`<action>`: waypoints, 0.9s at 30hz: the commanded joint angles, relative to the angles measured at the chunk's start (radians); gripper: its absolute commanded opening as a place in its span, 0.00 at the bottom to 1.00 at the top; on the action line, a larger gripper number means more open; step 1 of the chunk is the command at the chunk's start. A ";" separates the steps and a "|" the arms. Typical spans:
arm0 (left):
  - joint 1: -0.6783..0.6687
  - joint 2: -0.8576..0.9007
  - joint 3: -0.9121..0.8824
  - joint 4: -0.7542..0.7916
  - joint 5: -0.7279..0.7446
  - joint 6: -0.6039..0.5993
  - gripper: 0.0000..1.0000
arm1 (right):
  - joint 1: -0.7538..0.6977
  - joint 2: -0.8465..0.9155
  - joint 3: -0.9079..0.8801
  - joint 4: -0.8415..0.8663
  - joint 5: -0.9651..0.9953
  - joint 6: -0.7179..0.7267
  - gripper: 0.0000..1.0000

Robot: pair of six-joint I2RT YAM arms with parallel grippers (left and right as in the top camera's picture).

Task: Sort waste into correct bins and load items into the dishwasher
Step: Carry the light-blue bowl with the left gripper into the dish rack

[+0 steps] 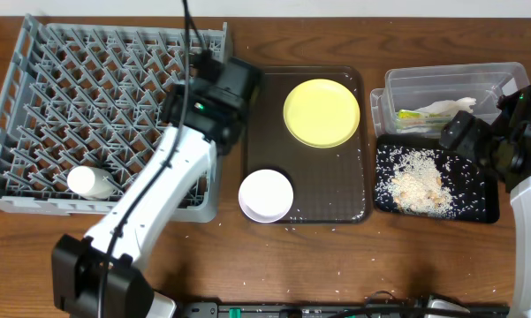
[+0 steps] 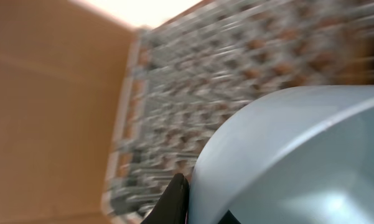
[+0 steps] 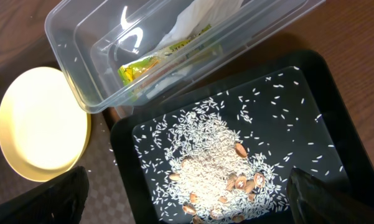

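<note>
My left gripper (image 1: 203, 84) hangs over the right side of the grey dish rack (image 1: 35, 106). In the blurred left wrist view it (image 2: 190, 202) is shut on the rim of the light blue bowl (image 2: 299, 155). A small white cup (image 1: 90, 181) lies in the rack's near corner. The yellow plate (image 1: 322, 112) and the pale pink-white bowl (image 1: 266, 195) sit on the brown tray (image 1: 327, 185). My right gripper (image 3: 187, 202) is open and empty over the black tray (image 3: 323, 93) of rice scraps (image 3: 208, 168). The clear tub (image 3: 68, 37) holds the napkin (image 3: 196, 15) and the wrapper (image 3: 140, 67). The chopsticks are out of view.
The clear tub (image 1: 398, 84) and black tray (image 1: 384, 150) stand one behind the other at the right, next to the brown tray. Loose rice grains (image 1: 309, 231) lie in the black tray. My left arm crosses the rack's near right corner.
</note>
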 commanded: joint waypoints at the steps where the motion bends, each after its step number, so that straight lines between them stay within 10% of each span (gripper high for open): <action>1: 0.080 0.042 -0.010 0.003 -0.151 0.028 0.07 | -0.011 -0.010 0.008 -0.001 0.000 0.013 0.99; 27: 0.190 0.338 -0.012 0.107 -0.402 -0.038 0.07 | -0.011 -0.010 0.008 -0.001 0.000 0.013 0.99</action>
